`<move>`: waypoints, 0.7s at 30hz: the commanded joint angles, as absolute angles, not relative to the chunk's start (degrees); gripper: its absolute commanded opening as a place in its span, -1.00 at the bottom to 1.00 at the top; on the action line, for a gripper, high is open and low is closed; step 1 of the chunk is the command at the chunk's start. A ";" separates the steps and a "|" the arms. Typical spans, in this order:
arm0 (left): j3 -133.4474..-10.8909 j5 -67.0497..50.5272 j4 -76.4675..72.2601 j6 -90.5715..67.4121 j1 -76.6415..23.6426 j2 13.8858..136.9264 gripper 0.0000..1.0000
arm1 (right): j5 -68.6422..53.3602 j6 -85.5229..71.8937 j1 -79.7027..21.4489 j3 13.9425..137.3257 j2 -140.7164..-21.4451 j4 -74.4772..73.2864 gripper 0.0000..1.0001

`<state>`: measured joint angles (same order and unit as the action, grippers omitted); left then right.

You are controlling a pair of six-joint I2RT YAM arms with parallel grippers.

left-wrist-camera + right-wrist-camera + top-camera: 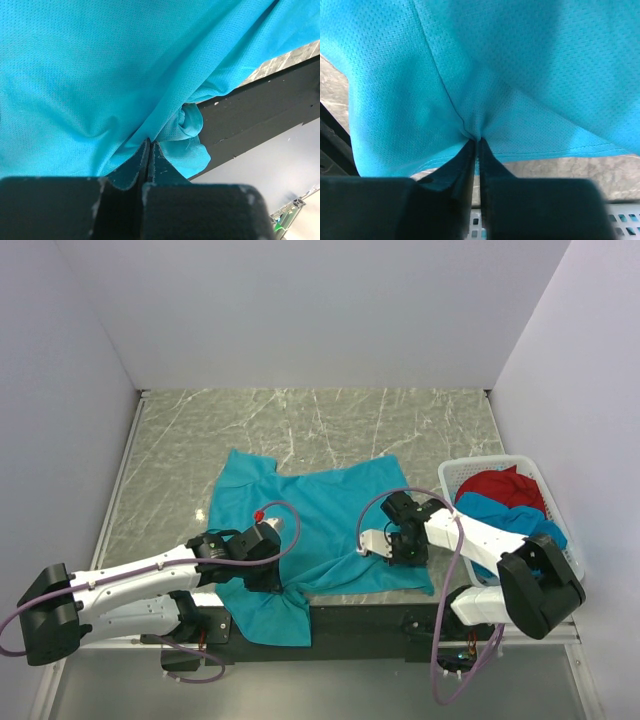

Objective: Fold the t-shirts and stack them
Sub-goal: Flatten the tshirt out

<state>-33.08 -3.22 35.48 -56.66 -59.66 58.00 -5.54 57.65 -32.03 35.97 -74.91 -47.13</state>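
A: Grey marble tabletop point(330, 425), white walls on three sides. What sits on it?

B: One teal t-shirt point(330, 515), spread mostly flat across the middle, its near left corner spilling over the black front edge point(350, 615) of the table.

A: Starting at the left?

B: Left gripper point(268, 578) is low on the shirt's near left part. Its wrist view shows the two fingers point(131, 167) pressed together with a fold of teal cloth pinched at the tips (a small twisted knot of fabric sits just beside them, over the black table edge).

A: And the middle?

B: Shirt only, a few wrinkles.

A: Right side?

B: Right gripper point(398, 552) is down on the near right part of the shirt. From its wrist camera the fingers point(492, 165) are closed on a bunched ridge of teal fabric, a hem seam running just past the tips.

A: Farther right?

B: White slatted basket point(455, 475) at the table's right edge, holding a red t-shirt point(505, 487) and a bright blue t-shirt point(500, 515), both crumpled. The right arm crosses over part of the blue one.
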 commanded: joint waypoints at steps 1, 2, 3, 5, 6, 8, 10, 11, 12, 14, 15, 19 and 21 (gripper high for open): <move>-32.87 -3.78 34.10 -56.16 -59.33 57.39 -0.99 | -6.25 56.69 -32.70 34.98 -74.53 -46.32 -0.86; -32.87 -3.78 34.01 -56.08 -59.33 57.48 -0.99 | -5.37 56.60 -32.52 35.50 -73.49 -47.19 -1.00; -32.96 -3.78 34.10 -56.07 -59.41 57.48 -0.99 | -4.67 56.60 -32.26 36.81 -72.52 -47.89 -1.00; -32.96 -3.61 34.19 -55.99 -59.33 57.57 -0.99 | -4.48 56.86 -31.03 38.92 -69.37 -50.87 -1.00; -33.05 -3.60 34.19 -55.81 -59.33 57.66 -0.99 | -4.57 56.95 -30.68 41.37 -68.39 -51.93 -1.00; -33.05 -3.52 34.37 -55.81 -59.24 57.48 -0.99 | -4.31 57.04 -30.15 43.32 -65.24 -54.39 -1.00; -33.05 -3.52 34.37 -55.90 -59.24 57.22 -0.99 | -4.22 57.30 -29.18 45.43 -63.47 -55.72 -1.00; -32.96 -3.34 34.45 -55.99 -59.24 57.04 -0.99 | -4.13 57.39 -28.83 45.87 -61.98 -56.85 -1.00; -32.96 -3.34 34.37 -56.07 -59.24 56.95 -0.99 | -4.22 57.48 -28.39 46.40 -61.27 -57.39 -1.00; -32.96 -3.17 34.37 -56.16 -59.24 56.87 -0.99 | -4.13 57.57 -27.95 46.58 -59.25 -58.62 -1.00; -32.96 -3.25 34.28 -56.16 -59.24 56.87 -0.99 | -4.13 57.48 -27.78 46.32 -58.54 -58.71 -1.00; -32.96 -3.34 34.37 -56.25 -59.33 56.78 -0.99 | -3.25 57.48 -26.11 45.88 -55.11 -60.20 -1.00; -33.05 -3.16 34.72 -56.34 -59.24 56.51 -0.99 | -3.34 57.57 -24.97 46.31 -52.74 -61.69 -1.00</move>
